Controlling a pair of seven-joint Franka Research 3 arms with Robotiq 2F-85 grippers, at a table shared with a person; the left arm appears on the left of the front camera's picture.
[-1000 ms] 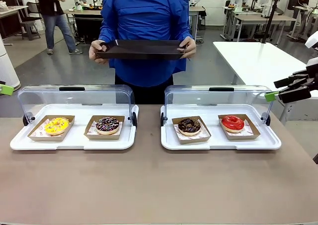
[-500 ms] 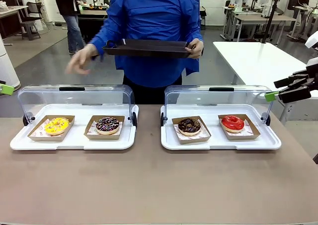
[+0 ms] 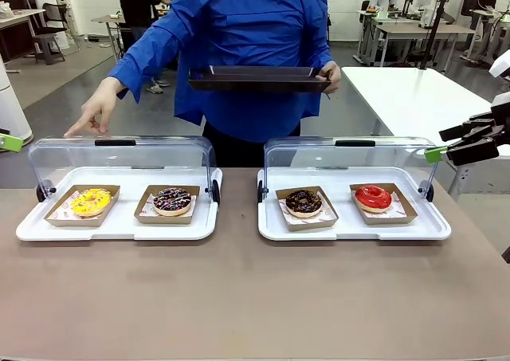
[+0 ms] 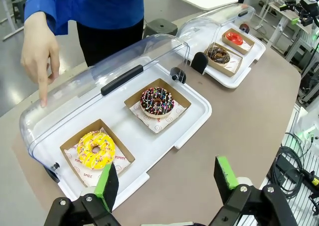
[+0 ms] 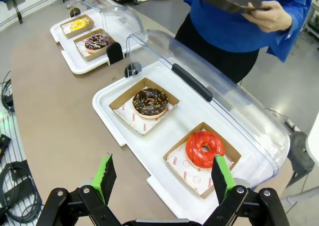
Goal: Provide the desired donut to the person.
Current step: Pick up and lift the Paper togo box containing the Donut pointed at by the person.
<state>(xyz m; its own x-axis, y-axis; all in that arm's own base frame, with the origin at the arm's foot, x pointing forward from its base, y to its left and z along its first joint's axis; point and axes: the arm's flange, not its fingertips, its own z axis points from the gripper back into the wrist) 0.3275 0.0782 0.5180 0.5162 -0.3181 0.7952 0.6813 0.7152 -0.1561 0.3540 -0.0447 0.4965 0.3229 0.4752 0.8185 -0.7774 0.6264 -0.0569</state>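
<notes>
The person in blue holds a dark tray in one hand. Their other hand points a finger down onto the left case's lid, above the yellow donut. A sprinkled chocolate donut lies beside it. The right case holds a chocolate nut donut and a red donut. My left gripper hovers open near the yellow donut's tray corner. My right gripper hangs open above the right case's near edge.
Each donut sits in a brown paper boat on a white tray with its clear lid rolled back toward the person. Bare brown tabletop spreads in front. A white table stands at back right.
The person's hand let go of the dark tray and swung down-left to point at the left lid above the yellow donut. The tray shifted right, held one-handed. Neither arm moved.
</notes>
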